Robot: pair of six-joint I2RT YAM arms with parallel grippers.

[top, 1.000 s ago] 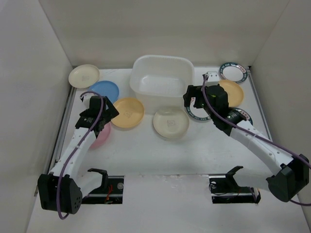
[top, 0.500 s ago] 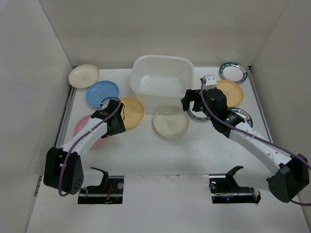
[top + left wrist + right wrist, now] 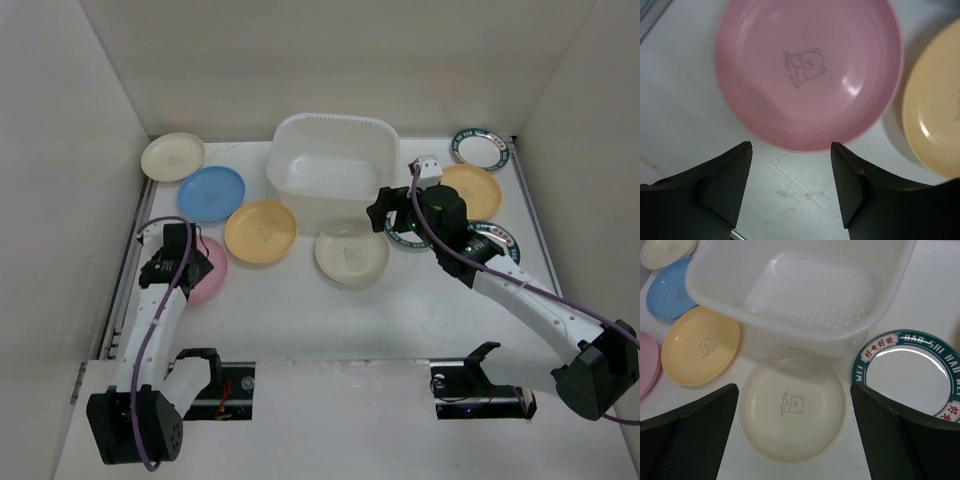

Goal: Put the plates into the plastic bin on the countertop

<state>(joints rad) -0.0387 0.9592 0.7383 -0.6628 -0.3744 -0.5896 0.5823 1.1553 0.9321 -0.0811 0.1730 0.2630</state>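
Looks like a robotics lab cell: plain white table (image 3: 300,312) boxed in by bare white walls (image 3: 330,60), left arm (image 3: 156,310) and right arm (image 3: 528,298) bolted at the near edge.

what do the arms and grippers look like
Both are white links with black joints and bases: left arm, right arm. A purple cable runs along each. The left gripper and right gripper have dark, flat, wedge-shaped fingers. No markings visible.

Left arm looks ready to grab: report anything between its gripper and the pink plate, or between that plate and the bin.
Nothing visible separates the left gripper and the pink plate. The yellow-orange plate lies flat between that plate and the plastic bin.
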